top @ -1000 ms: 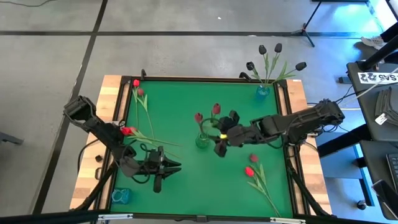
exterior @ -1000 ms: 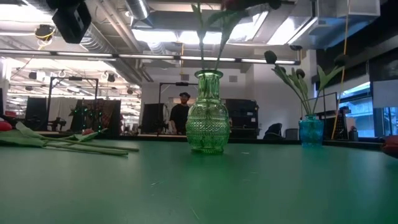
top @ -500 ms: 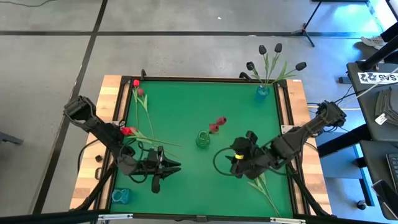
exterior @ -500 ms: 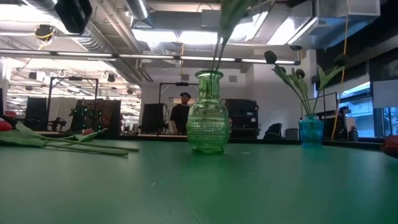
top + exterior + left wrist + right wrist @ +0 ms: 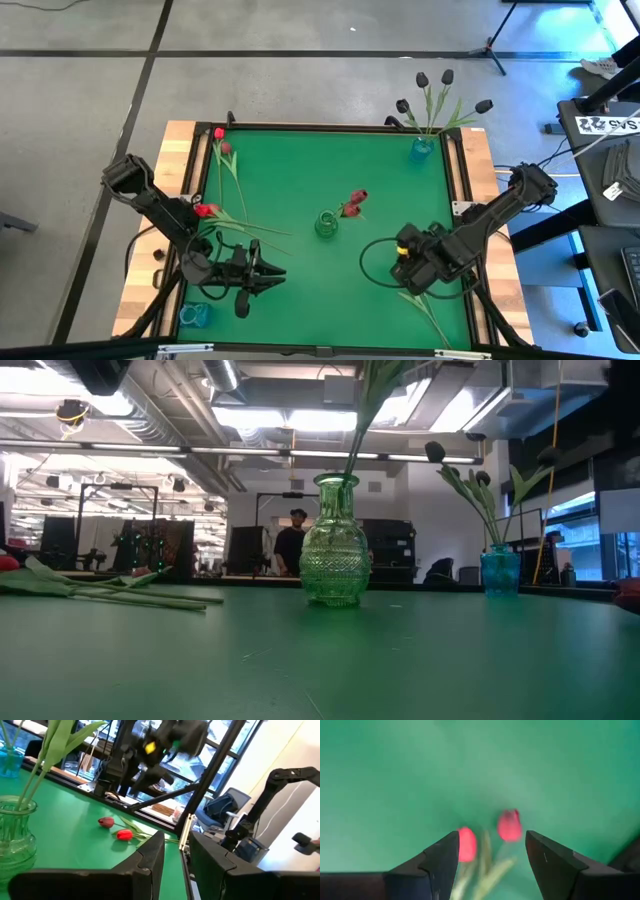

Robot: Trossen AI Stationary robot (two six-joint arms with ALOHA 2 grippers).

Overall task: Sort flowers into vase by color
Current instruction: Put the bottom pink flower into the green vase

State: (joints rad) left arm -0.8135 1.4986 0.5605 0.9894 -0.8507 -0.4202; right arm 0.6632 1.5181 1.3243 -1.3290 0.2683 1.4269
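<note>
At the lower edge of the high view the left gripper (image 5: 262, 280) hangs over the green table (image 5: 300, 170) in the lower left, its fingers a little apart with nothing between them. In the lower right the right gripper (image 5: 403, 262) hovers above two red tulips (image 5: 487, 835) that lie on the cloth — its fingers stand wide apart and empty, and the two heads show between them in the right wrist view. A long green stem (image 5: 432, 322) runs from under this arm toward the bottom right corner. In the middle stands the green glass vase (image 5: 326, 224) with two dull red tulips (image 5: 352, 202) leaning to the right. At the left, more red tulips (image 5: 215, 185) lie flat. Farthest, in the upper right corner, the blue vase (image 5: 422, 148) holds the black tulips (image 5: 436, 92).
</note>
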